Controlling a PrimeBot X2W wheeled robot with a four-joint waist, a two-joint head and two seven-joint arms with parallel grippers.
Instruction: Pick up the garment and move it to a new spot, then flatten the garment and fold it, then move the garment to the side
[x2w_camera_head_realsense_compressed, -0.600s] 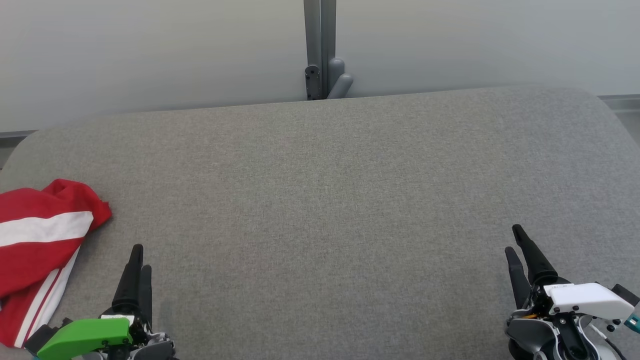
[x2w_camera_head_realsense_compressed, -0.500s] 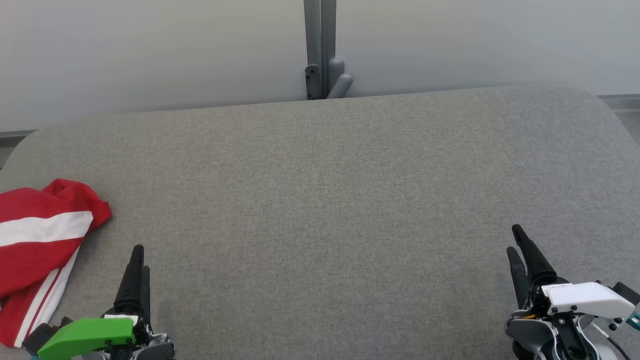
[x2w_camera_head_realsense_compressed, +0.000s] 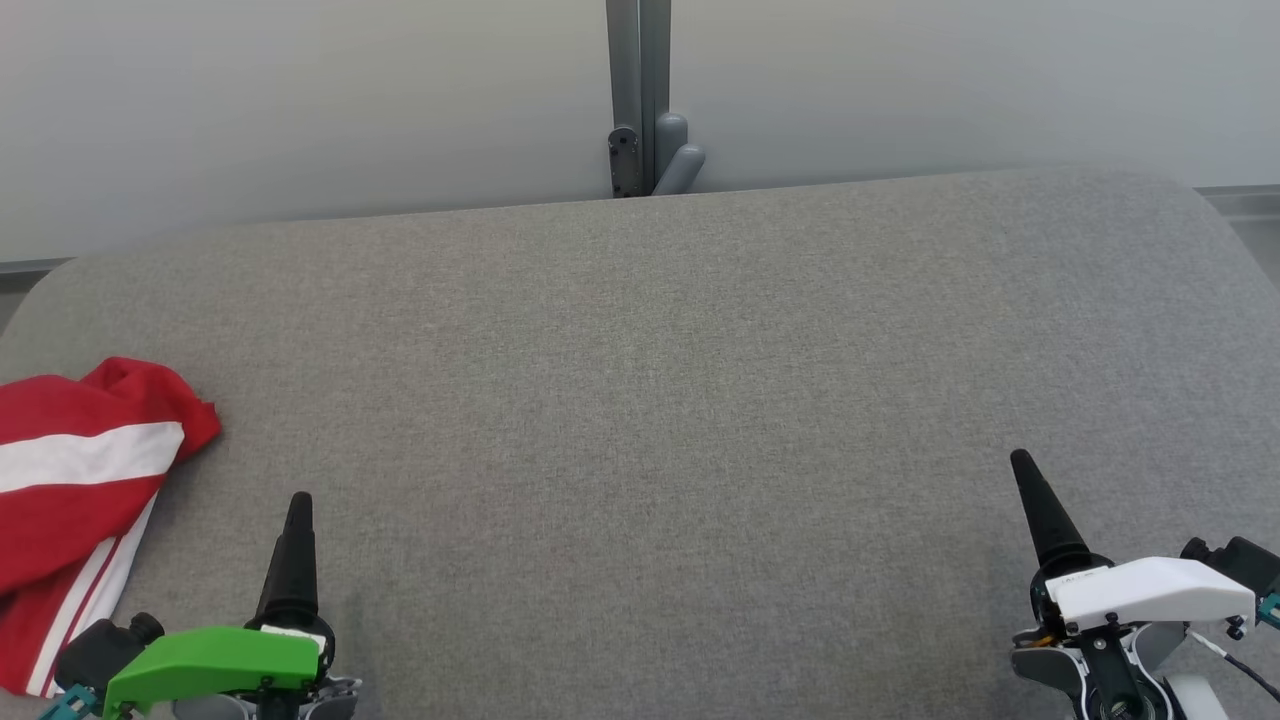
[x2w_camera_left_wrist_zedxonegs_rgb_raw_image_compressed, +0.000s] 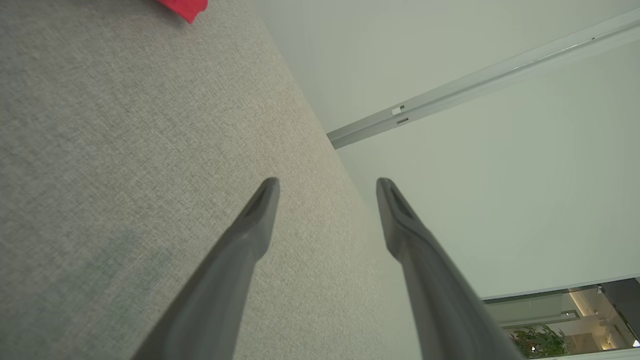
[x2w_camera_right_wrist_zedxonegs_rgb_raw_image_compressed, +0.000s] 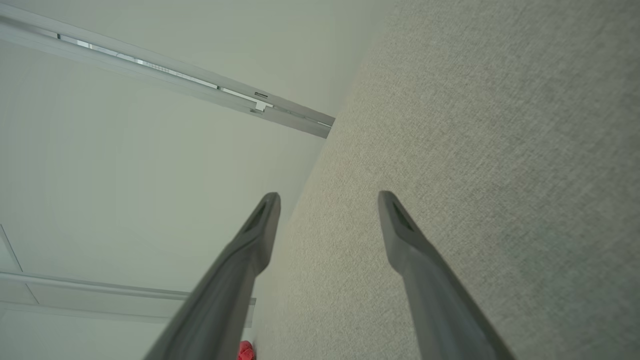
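The garment (x2w_camera_head_realsense_compressed: 85, 480), red with white stripes, lies bunched at the far left of the grey worktop (x2w_camera_head_realsense_compressed: 640, 360). Part of it runs off the edge of the head view, so how the rest of it sits cannot be told. It looks crumpled rather than folded, which suggests the first step, picking it up and carrying it to a new spot, is not yet begun. Nearest to it is the left gripper (x2w_camera_left_wrist_zedxonegs_rgb_raw_image_compressed: 326, 190), low over the worktop just beside the cloth but apart from it, its fingers (x2w_camera_left_wrist_zedxonegs_rgb_raw_image_compressed: 260, 210) spread wide with nothing between them. The right gripper (x2w_camera_right_wrist_zedxonegs_rgb_raw_image_compressed: 327, 200) sits well apart at the other side of the worktop, its fingers likewise released and empty. The broad middle of the worktop is bare fabric, a likely place to lay the garment out. The next move probably calls for the left arm to swing left over the heap, come down onto a raised fold and close on it.
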